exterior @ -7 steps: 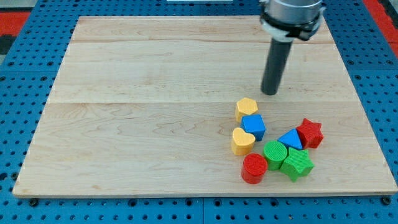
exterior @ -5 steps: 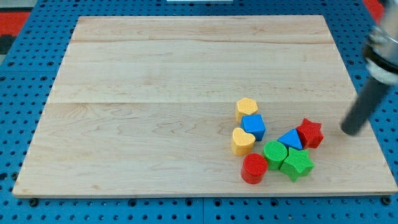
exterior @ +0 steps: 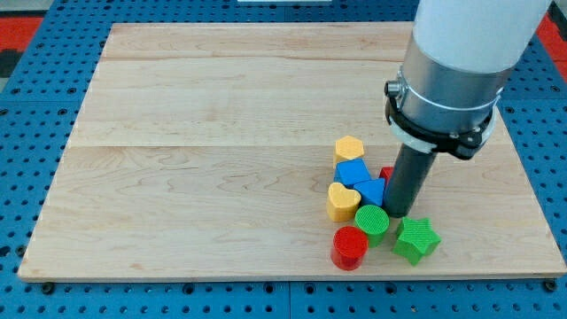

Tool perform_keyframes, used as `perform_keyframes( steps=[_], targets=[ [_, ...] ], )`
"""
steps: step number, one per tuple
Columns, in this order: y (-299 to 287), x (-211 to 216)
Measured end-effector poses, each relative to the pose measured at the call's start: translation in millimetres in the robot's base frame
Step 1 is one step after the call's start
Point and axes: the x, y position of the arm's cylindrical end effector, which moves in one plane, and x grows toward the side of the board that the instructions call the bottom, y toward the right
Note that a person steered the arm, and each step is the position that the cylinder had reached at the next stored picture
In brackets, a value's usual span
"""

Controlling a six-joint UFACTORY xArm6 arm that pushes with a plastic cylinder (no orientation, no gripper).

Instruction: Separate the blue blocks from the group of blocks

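You would have found my tip [exterior: 398, 213] planted inside the cluster of blocks near the view's bottom right of the pale wooden table [exterior: 195, 177]. There were no jaws to report on, only the straight dark rod [exterior: 408, 182] under its grey collar.

The tip stood just at the view's right of a blue plastic block [exterior: 373, 191] that the rod partly hid (its shape could not be told). A second blue plastic block, roughly a cube [exterior: 351, 172], lay just to the view's upper left of the first, touching it. Both blue blocks sat in the middle of the group.

Around them: a yellow hexagonal block [exterior: 349, 148] above the cube, a yellow heart-shaped block [exterior: 342, 201] at its lower left, a green cylinder [exterior: 371, 221] just below the tip, a red cylinder [exterior: 349, 247] lower left of that, and a green star-shaped block [exterior: 416, 239] to the lower right. A sliver of a red block [exterior: 385, 175] showed beside the rod.
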Motion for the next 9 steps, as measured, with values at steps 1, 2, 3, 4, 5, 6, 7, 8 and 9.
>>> perform_keyframes(
  steps=[1, 2, 3, 4, 5, 6, 7, 8, 9],
  targets=[
    [-35, -41],
    [-26, -64],
    [31, -59],
    [58, -40],
    [55, -22],
    [7, -10],
    [-18, -22],
    [-117, -51],
    [-189, -77]
  ],
)
